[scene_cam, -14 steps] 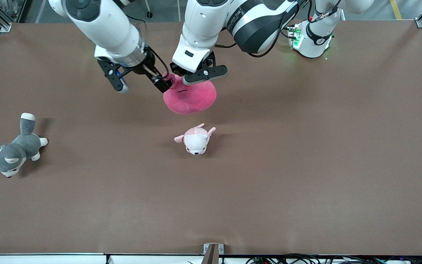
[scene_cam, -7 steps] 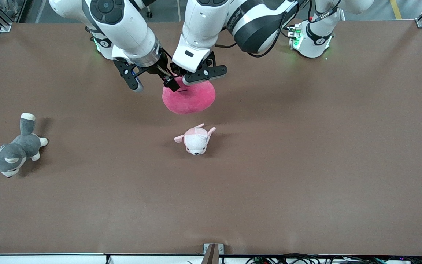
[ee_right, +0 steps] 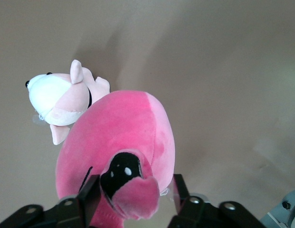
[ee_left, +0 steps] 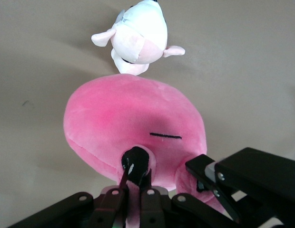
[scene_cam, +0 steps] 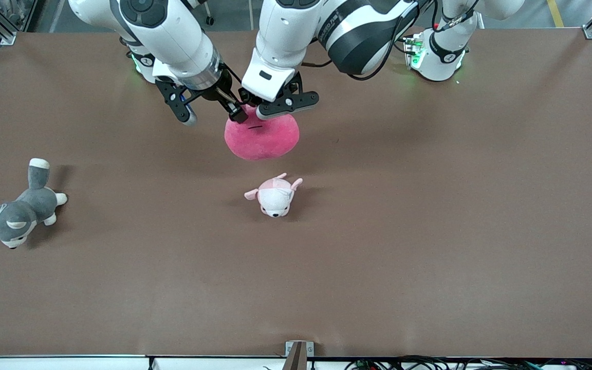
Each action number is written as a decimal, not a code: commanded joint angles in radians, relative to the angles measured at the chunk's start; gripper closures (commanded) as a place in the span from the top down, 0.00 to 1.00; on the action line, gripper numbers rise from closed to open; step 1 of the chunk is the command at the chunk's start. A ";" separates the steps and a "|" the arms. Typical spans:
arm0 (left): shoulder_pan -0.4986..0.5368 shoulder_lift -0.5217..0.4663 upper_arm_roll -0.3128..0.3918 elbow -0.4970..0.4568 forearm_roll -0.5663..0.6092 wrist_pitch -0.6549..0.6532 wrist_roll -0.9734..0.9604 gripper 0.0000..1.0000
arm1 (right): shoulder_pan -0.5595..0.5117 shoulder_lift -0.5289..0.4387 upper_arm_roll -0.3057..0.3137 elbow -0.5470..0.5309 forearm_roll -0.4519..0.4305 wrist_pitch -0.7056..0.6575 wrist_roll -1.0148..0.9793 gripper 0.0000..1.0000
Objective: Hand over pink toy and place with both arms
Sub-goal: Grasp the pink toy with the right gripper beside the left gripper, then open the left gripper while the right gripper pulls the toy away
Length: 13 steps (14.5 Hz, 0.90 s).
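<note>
The pink toy (scene_cam: 262, 136) hangs well above the brown table, over a spot closer to the robots' bases than the small white-and-pink plush. My left gripper (scene_cam: 253, 109) is shut on a tuft of the toy by one dark bulging eye, as the left wrist view (ee_left: 136, 175) shows on the toy (ee_left: 133, 118). My right gripper (scene_cam: 214, 118) is open at the toy's side toward the right arm's end. In the right wrist view (ee_right: 134, 190) its fingers (ee_right: 90, 190) stand on either side of the toy's (ee_right: 123, 137) other eye bump.
A small white-and-pale-pink plush animal (scene_cam: 274, 196) lies on the table nearer the front camera than the toy, and shows in both wrist views (ee_left: 138, 35) (ee_right: 62, 99). A grey-and-white plush dog (scene_cam: 16, 213) lies at the right arm's end of the table (scene_cam: 429, 231).
My right gripper has moved in toward the toy, and its open fingers now straddle the eye bump. The toy has shifted slightly toward the right arm's end. The left gripper keeps its hold.
</note>
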 commanded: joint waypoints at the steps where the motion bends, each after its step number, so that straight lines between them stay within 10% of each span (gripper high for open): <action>1: -0.007 0.006 0.007 0.024 -0.005 -0.001 -0.008 0.00 | 0.010 -0.041 -0.008 -0.050 0.011 0.018 0.006 0.47; 4: -0.005 0.006 0.007 0.024 -0.005 -0.001 -0.008 0.00 | 0.009 -0.041 -0.008 -0.048 0.011 0.018 0.003 0.01; 9: -0.002 -0.001 0.007 0.024 -0.005 -0.001 -0.008 0.03 | 0.006 -0.044 -0.011 -0.045 0.009 0.019 -0.004 0.00; 10: 0.001 -0.004 0.006 0.024 -0.006 -0.003 -0.008 0.17 | 0.004 -0.044 -0.011 -0.045 0.008 0.019 -0.006 0.00; 11: 0.004 -0.005 0.006 0.023 -0.008 -0.003 -0.008 0.73 | 0.000 -0.045 -0.012 -0.044 0.007 0.019 -0.007 0.00; 12: 0.001 -0.016 0.011 0.020 -0.002 -0.003 -0.003 0.99 | -0.002 -0.045 -0.014 -0.044 0.007 0.019 -0.010 0.00; 13: -0.005 -0.020 0.012 0.018 0.001 -0.003 -0.004 1.00 | -0.003 -0.045 -0.014 -0.045 0.006 0.018 -0.024 0.00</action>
